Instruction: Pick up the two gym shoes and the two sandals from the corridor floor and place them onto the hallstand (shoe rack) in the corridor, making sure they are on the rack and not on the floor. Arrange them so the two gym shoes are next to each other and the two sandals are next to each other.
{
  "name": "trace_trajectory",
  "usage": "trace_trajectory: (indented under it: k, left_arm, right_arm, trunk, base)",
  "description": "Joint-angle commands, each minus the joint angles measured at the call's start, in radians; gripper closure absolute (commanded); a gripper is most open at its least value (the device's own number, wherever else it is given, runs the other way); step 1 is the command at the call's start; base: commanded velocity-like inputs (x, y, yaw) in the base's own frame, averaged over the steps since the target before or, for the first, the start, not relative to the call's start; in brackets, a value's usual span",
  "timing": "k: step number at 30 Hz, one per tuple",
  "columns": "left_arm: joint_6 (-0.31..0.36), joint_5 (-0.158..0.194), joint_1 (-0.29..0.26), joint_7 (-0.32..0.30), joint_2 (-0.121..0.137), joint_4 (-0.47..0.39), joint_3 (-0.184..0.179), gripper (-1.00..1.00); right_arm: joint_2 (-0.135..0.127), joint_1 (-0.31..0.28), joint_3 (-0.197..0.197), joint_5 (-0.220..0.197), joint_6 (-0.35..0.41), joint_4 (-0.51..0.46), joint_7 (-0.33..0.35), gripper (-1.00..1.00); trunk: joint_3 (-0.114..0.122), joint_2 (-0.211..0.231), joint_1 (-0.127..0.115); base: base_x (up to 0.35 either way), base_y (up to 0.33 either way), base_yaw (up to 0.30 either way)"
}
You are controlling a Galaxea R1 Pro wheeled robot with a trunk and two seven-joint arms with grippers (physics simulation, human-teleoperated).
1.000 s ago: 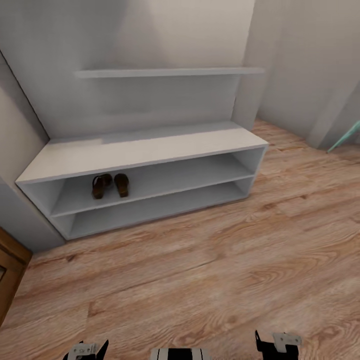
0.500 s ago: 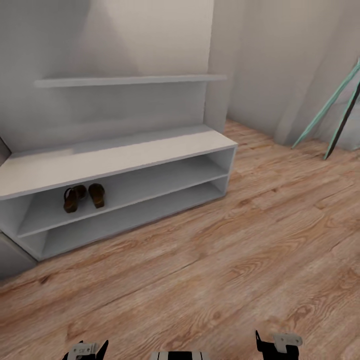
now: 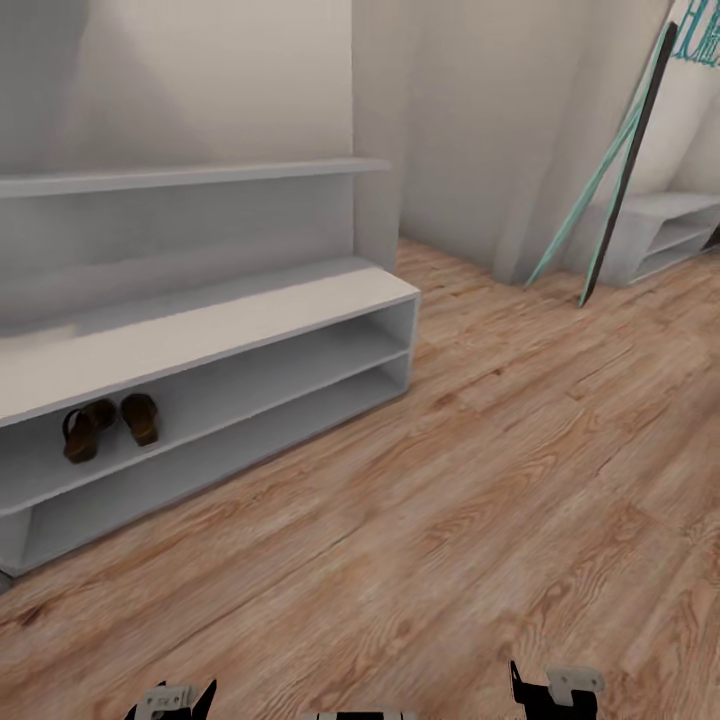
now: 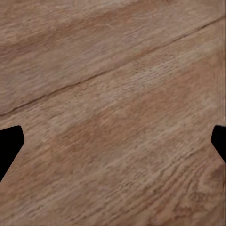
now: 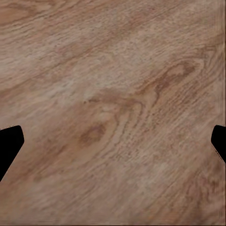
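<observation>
The hallstand (image 3: 200, 335) stands against the wall at the left of the head view. Both dark brown sandals (image 3: 80, 430) (image 3: 140, 417) lie side by side on the upper of its two low open shelves, near the left end. The two gym shoes are out of view. The corridor floor (image 3: 450, 500) spreads across the front and right. My left gripper (image 3: 170, 700) and right gripper (image 3: 555, 690) sit low at the bottom edge of the head view. In each wrist view the gripper (image 4: 113, 141) (image 5: 113, 141) hangs open over bare planks with nothing between its fingers.
A tall board with teal edging (image 3: 610, 160) leans against the wall at the back right. A low white bench (image 3: 665, 235) stands behind it. A wall corner (image 3: 375, 130) juts out beside the hallstand's right end. The hallstand's bench top and bottom shelf hold nothing.
The camera has swung to the right, so the hallstand and sandals sit further left in the picture, and the leaning board and low white bench have come into view. Both grippers look unchanged.
</observation>
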Motion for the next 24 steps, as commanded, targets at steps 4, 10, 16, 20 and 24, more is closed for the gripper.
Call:
trace_trajectory:
  k: [4, 10, 16, 20, 24]
  left_arm:
    - [0.001, 0.01, 0.0, -0.01, 0.0, 0.001, 0.003, -1.0]
    - [0.001, 0.012, 0.0, -0.01, 0.0, 0.0, 0.004, -1.0]
    - [0.001, 0.012, 0.0, -0.01, 0.0, 0.001, 0.004, -1.0]
    - [0.001, 0.013, 0.0, -0.01, 0.0, 0.001, 0.004, -1.0]
    - [0.001, 0.01, 0.0, -0.01, 0.0, 0.0, 0.003, -1.0]
  right_arm:
    - [0.0, -0.001, -0.006, 0.011, -0.002, 0.001, -0.005, -1.0]
    - [0.0, -0.001, -0.006, 0.011, -0.002, 0.001, -0.005, -1.0]
    - [-0.001, -0.001, -0.006, 0.011, -0.002, 0.001, -0.005, -1.0]
    - [-0.001, -0.001, -0.006, 0.011, -0.002, 0.001, -0.005, -1.0]
    - [-0.001, -0.001, -0.006, 0.011, -0.002, 0.001, -0.005, -1.0]
  trunk:
    - [0.012, 0.028, -0.016]
    - [0.014, 0.028, -0.016]
    - [0.019, 0.028, -0.016]
    - [0.024, 0.028, -0.016]
    - [0.028, 0.028, -0.016]
  base:
    - [0.0, 0.0, -0.3]
    - [0.0, 0.0, -0.297]
    - [0.0, 0.0, -0.268]
    - [0.0, 0.0, -0.25]
    - [0.0, 0.0, -0.245]
